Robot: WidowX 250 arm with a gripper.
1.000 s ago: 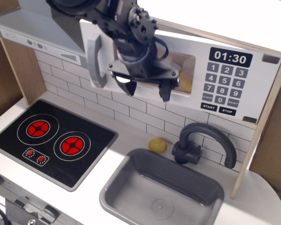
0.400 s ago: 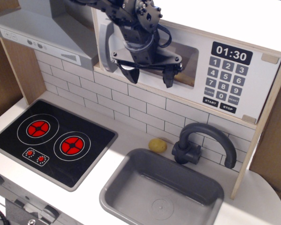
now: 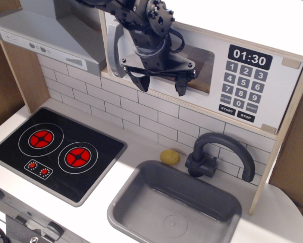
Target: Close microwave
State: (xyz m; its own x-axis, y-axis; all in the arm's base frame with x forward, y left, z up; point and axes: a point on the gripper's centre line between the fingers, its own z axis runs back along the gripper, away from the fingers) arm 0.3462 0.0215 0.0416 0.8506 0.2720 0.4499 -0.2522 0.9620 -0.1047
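The plywood microwave [image 3: 272, 86] sits high at the back, with a black keypad [image 3: 243, 83] showing 01:30. Its wide white door [image 3: 202, 98] lies flat against the front, clear window at the middle. The grey bar handle [image 3: 116, 53] is at the door's left end, partly behind my arm. My black gripper [image 3: 161, 85] hangs right in front of the door window, fingers [image 3: 181, 86] spread apart, pointing down, holding nothing.
A grey slanted extractor hood [image 3: 45, 30] is at the upper left. A black stovetop [image 3: 55, 152] with red burners lies lower left. A grey sink [image 3: 174, 205] with a dark tap [image 3: 217, 152] is lower right. A yellow potato-like thing [image 3: 170, 157] lies behind the sink.
The microwave door has swung from ajar to flat against the front. My gripper moved up and back with it, then hardly moved in the last half second.
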